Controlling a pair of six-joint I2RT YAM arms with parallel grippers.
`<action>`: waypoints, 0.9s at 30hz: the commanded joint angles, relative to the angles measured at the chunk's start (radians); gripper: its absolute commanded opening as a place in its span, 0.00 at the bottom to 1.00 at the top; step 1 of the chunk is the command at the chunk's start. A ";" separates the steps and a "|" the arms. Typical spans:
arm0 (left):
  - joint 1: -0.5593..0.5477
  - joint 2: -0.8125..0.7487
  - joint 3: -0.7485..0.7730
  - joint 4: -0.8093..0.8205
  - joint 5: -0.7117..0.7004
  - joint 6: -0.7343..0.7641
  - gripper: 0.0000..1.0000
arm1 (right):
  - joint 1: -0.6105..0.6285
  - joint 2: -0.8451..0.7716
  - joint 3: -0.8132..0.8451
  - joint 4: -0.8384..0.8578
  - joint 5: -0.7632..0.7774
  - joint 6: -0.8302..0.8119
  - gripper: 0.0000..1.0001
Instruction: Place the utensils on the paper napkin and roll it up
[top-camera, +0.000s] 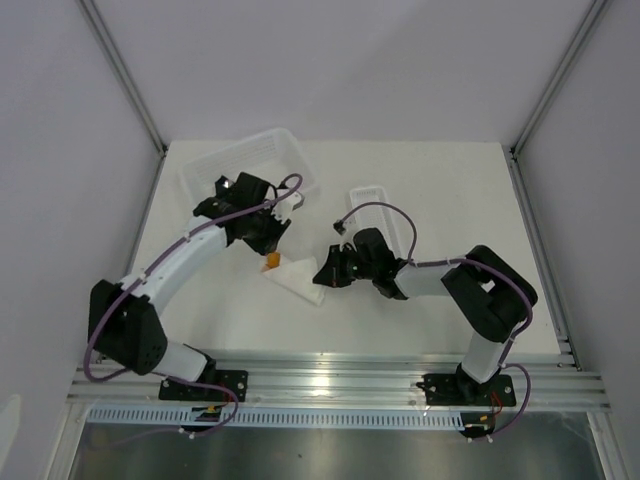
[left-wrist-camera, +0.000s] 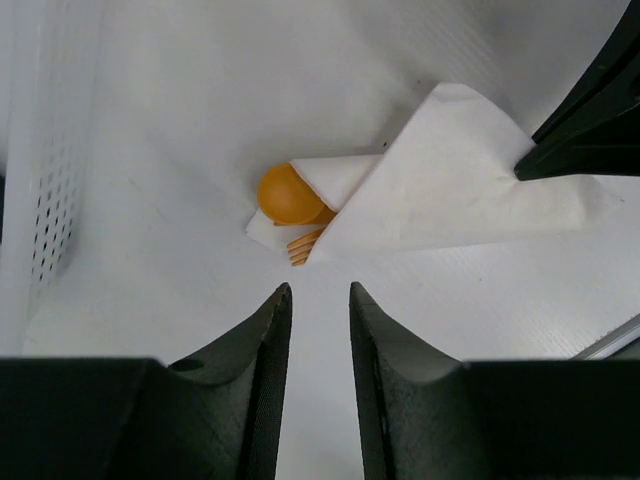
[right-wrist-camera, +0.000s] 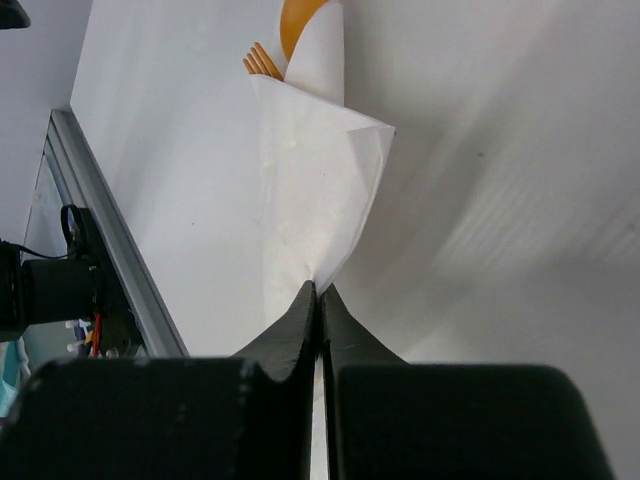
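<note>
1. Rolling looks to be the step in hand. The paper napkin (left-wrist-camera: 450, 190) lies on the bench (top-camera: 430, 180) between the two arms, already folded over the utensils into a loose wedge.
2. The spoon (left-wrist-camera: 288, 193) bowl and the fork (left-wrist-camera: 305, 245) tines poke out of the wedge's open end. The knife is hidden, presumably inside the fold.
3. The right claw (right-wrist-camera: 318, 290) is clamped on the napkin's opposite corner, pinching the paper to a point.
4. The left claw (left-wrist-camera: 318, 292) hovers just short of the utensil end, its jaws slightly parted with nothing between them.
5. To roll well, the right claw should carry its pinched corner over the handles with a gentle, low pull. Thin paper tears under a jerk and slackens if it is lifted high.
6. The left claw would do best pressing down on the bundle near the spoon, anchoring it so the wrap tightens around the pieces instead of dragging them.
7. Light plastic probably skids easily, so the main risk is utensils sliding out of the open end.
8. The basket (top-camera: 250, 160) and tray (top-camera: 385, 205) stand close together behind.
</note>
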 joint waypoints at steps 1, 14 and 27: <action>0.039 -0.121 -0.076 -0.035 -0.009 0.013 0.34 | 0.022 -0.037 0.040 -0.033 0.030 -0.057 0.00; 0.131 -0.406 -0.293 0.041 -0.026 -0.004 0.37 | 0.066 -0.109 0.058 -0.073 0.134 -0.107 0.00; 0.157 -0.465 -0.356 0.087 -0.003 -0.001 0.40 | 0.097 -0.244 0.012 -0.116 0.189 -0.130 0.00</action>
